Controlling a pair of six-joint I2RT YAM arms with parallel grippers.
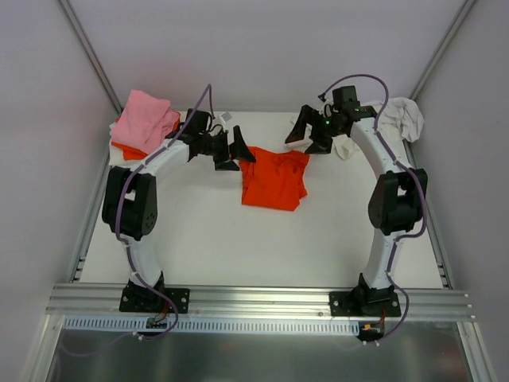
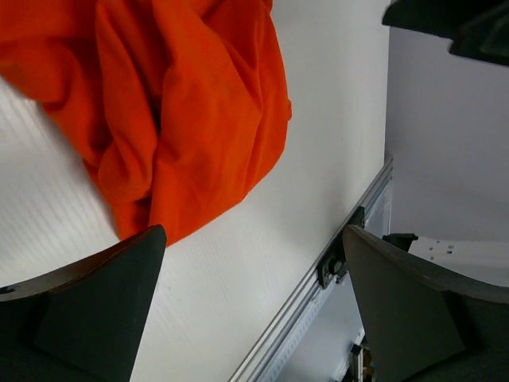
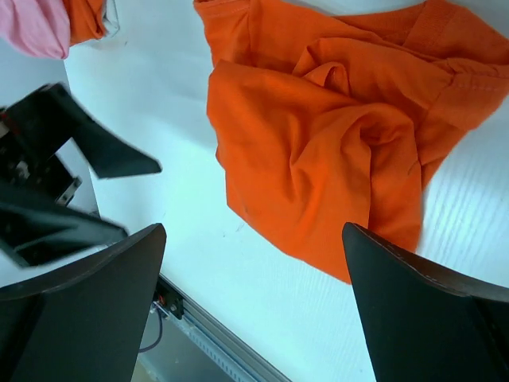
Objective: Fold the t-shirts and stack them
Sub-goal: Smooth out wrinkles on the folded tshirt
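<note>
1. Orange cloth shows in two places. One crumpled orange t-shirt [image 1: 274, 179] lies on the counter [image 1: 199, 239] between the left claw [image 1: 236, 155] and the right claw [image 1: 308, 137], just under their fingertips. A second orange t-shirt [image 1: 126, 147] sits beyond the left claw's outer side.
2. One pink t-shirt [image 1: 147, 118] is piled on that second orange one. A white cloth heap [image 1: 398, 119] lies beyond the right claw's outer side; how many shirts are in it cannot be told.
3. There are two claws, both spread wide and holding nothing.
4. The crumpled shirt's far edge is near both claws. Bare counter stretches from its near edge back toward the arm bases.
5. The left wrist view shows a metal rail [image 2: 342, 255] along the counter's edge. The right wrist view shows the left claw and a corner of pink. Only the top view shows the white heap.
</note>
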